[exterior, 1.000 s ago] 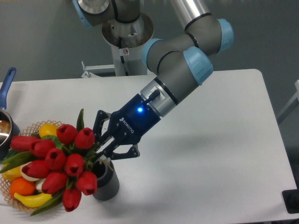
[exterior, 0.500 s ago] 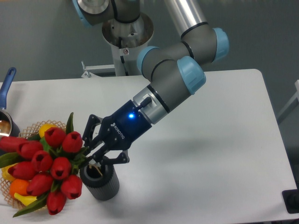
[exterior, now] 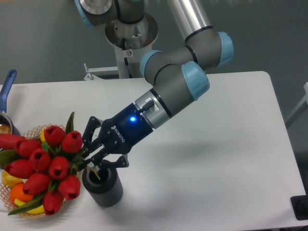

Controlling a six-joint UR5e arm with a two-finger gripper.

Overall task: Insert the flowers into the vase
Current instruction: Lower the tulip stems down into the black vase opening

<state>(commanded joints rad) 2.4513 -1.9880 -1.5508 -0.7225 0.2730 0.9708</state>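
Note:
The flowers (exterior: 44, 166), red tulips with green leaves, hang tilted out to the left over the table's front left. My gripper (exterior: 89, 159) is shut on their green stems just right of the blooms. The stem ends hang above the round black mouth of the vase (exterior: 102, 185), a short dark grey ribbed cylinder standing directly below the gripper. The tulip heads lean well left of the vase, over the wicker basket.
A wicker basket (exterior: 29, 211) with yellow and orange fruit sits at the front left, partly hidden by the tulips. A blue-handled pot (exterior: 6, 91) is at the left edge. The arm's base (exterior: 127, 33) stands behind the table.
The gripper and the bunch have shifted left. The vase's mouth still shows, with the stem ends above it.

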